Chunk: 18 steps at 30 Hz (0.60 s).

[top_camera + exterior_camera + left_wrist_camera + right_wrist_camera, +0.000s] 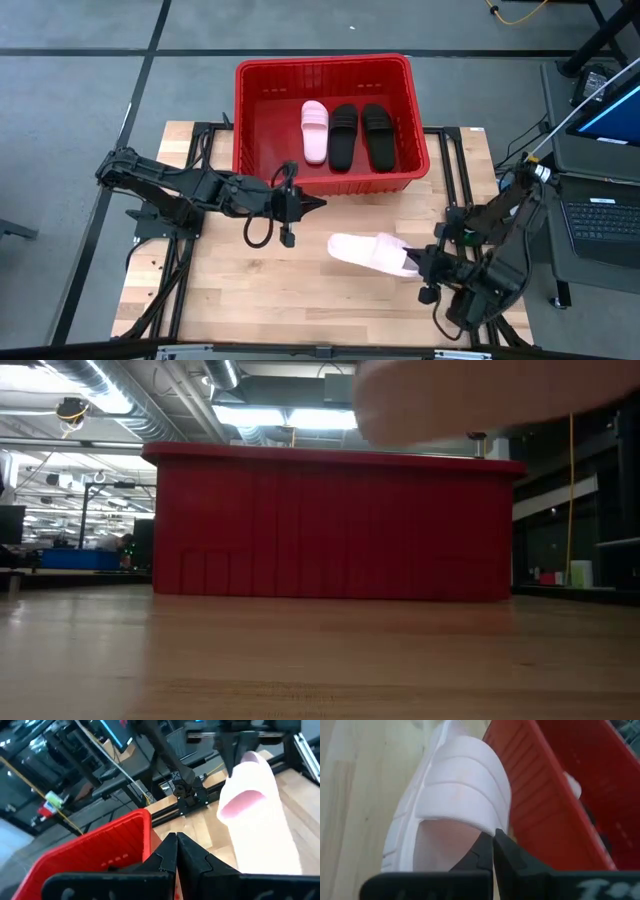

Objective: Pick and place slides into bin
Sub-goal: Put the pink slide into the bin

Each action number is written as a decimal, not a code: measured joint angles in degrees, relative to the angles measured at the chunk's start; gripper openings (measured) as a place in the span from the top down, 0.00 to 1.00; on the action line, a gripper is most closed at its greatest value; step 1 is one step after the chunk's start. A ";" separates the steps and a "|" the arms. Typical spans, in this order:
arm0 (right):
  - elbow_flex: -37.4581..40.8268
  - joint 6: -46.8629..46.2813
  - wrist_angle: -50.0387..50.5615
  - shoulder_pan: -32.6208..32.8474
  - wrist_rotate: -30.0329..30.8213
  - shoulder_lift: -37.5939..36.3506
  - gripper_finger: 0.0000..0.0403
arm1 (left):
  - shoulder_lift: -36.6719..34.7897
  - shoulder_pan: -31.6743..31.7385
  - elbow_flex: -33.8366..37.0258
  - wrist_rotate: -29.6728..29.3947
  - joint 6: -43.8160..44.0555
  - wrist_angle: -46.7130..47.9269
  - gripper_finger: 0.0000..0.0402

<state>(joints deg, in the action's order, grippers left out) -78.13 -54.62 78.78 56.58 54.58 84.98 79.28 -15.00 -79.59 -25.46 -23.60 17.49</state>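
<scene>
The red bin [322, 122] stands at the table's far middle and holds one pale pink slide [315, 130] and two black slides [360, 136]. My right gripper [415, 262] is shut on the second pale pink slide [368, 253] over the table's near right part. The low view shows this slide [480, 400] up in the air in front of the bin [330, 525]. My left gripper [300, 203] is shut and empty, just in front of the bin's near wall. Its fingers [176, 845] point toward the held slide [255, 815]. My right gripper holds the pink slide at the open edge of its ribbed strap [470, 822], at the slide's right end. The fingers [487, 851] reach in under that edge, and the strap hides how they pinch. They come from the table's right side, along the slide. The slide is lifted clear of the table.
The bin's near wall [545, 810] lies just beyond the held slide. Bare wooden table [230, 290] lies to the left and near side. A laptop [600, 215] and equipment stand off the table's right edge.
</scene>
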 joint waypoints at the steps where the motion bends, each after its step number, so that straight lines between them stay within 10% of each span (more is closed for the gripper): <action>1: 0.00 2.65 -1.53 -0.87 0.28 -0.50 1.00 | 0.00 0.00 0.00 0.46 -1.02 0.00 1.00; 7: 0.00 18.46 -10.13 -6.17 0.46 -2.76 1.00 | 0.00 0.50 0.00 6.97 -6.13 -0.21 1.00; 18: 0.00 32.60 -18.70 -12.83 0.38 -5.01 1.00 | -0.02 0.55 0.00 -0.25 -7.61 -2.76 0.90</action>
<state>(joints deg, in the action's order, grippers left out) -78.13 -22.03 60.08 43.76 54.96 79.97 79.26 -14.46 -79.59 -25.71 -31.21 14.73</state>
